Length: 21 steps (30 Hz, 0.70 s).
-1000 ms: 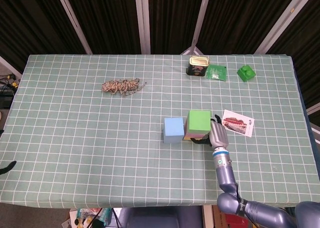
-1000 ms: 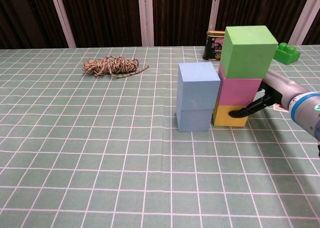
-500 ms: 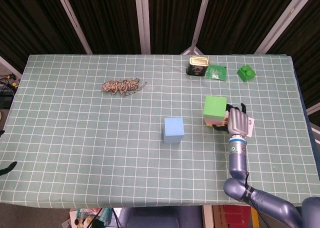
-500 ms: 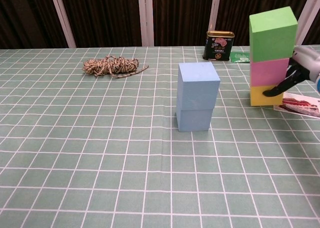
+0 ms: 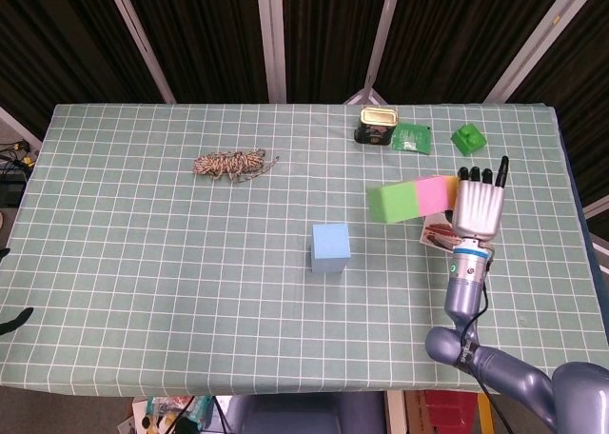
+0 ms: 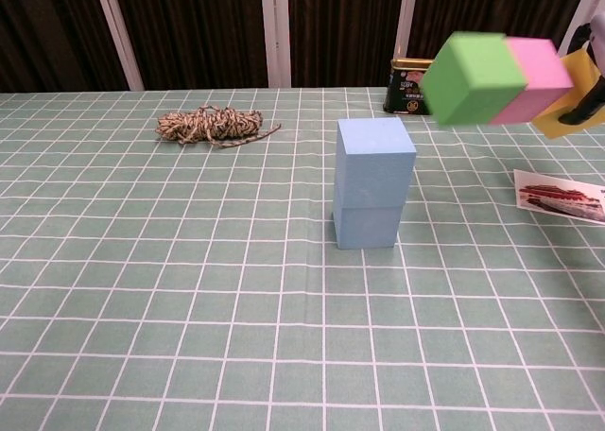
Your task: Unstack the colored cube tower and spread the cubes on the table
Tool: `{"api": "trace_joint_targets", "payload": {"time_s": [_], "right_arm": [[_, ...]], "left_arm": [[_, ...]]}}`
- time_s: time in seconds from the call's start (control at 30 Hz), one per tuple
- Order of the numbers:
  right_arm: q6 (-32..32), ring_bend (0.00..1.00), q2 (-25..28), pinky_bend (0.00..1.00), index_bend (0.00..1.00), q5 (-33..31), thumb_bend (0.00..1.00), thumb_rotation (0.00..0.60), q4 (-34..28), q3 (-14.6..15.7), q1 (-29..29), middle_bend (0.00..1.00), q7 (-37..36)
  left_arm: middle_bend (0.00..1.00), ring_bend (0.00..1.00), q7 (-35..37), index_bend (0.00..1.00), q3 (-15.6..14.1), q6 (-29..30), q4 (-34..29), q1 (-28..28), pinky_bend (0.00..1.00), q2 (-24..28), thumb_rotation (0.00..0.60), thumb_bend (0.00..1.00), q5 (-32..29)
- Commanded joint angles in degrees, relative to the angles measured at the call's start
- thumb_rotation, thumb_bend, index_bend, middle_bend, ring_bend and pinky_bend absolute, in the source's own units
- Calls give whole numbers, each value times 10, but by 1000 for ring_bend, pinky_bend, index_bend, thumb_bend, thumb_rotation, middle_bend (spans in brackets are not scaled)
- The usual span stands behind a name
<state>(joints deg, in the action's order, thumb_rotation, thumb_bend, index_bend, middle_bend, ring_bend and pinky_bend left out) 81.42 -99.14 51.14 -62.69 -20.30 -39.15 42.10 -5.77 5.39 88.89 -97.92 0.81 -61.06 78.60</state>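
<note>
Right hand [image 5: 479, 208] grips the yellow cube [image 6: 573, 94], the near-right end of a three-cube stack held up off the table [image 5: 143, 263]. Stack is tipped over: long axis roughly level, running left-right, green cube [image 5: 386, 202] at the far-left end, pink cube [image 5: 429, 193] in the middle. In chest view the green end sits a bit higher than the yellow end. Left hand's fingertips just in view at the left edge of head view.

Two blue cubes [image 6: 373, 195] stand stacked upright near table centre, well apart from the held stack.

Postcard [image 6: 560, 194] lies flat near the right edge, under the hand. Rope bundle [image 5: 231, 164] toward the far-left. Tin can [image 5: 377, 125], green packet [image 5: 412, 137] and green toy brick [image 5: 467, 138] along the far edge, right side.

Table has a green cloth w/ white grid. Dark curtains w/ pale metal poles behind.
</note>
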Motion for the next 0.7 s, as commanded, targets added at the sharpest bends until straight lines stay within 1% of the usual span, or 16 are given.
{"api": "trace_joint_targets", "payload": {"time_s": [0.03, 0.1, 0.17, 0.27, 0.33, 0.4, 0.6, 0.7], "right_arm": [[-7, 311, -7, 0, 554, -1, 236, 600, 5, 1, -1, 572, 0], [-16, 311, -7, 0, 554, -3, 237, 600, 4, 2, 1, 572, 0], [-24, 311, -7, 0, 554, -10, 237, 600, -2, -7, 5, 572, -15], [-37, 311, -6, 0, 554, -30, 237, 600, -15, -30, 12, 572, -45], [-42, 311, -2, 0, 554, -37, 237, 600, -15, -35, 15, 572, -50], [-46, 311, 3, 0, 554, -43, 236, 600, -8, -38, 18, 572, -47], [-64, 311, 28, 0, 554, -59, 236, 600, -3, -54, 34, 572, -73], [-75, 311, 43, 0, 554, -76, 235, 600, -2, -69, 44, 572, -89]], "left_arm": [[0, 0, 2, 181, 0, 0, 0, 0, 84, 1, 600, 173, 0], [0, 0, 4, 181, 0, 0, 0, -1, 85, 2, 600, 173, 1], [0, 0, 5, 181, 1, 1, 1, -1, 85, 2, 600, 173, 0], [0, 0, 5, 181, 1, 0, 1, 0, 84, 2, 600, 173, -1], [0, 0, 5, 181, 1, -1, 1, 0, 85, 2, 600, 173, -1], [0, 0, 4, 181, 1, -1, 1, 0, 85, 1, 600, 173, 0], [0, 0, -1, 180, 1, -2, 1, 1, 85, -1, 600, 173, 0], [0, 0, -4, 180, -1, -1, 0, 1, 84, -2, 600, 173, 3]]}}
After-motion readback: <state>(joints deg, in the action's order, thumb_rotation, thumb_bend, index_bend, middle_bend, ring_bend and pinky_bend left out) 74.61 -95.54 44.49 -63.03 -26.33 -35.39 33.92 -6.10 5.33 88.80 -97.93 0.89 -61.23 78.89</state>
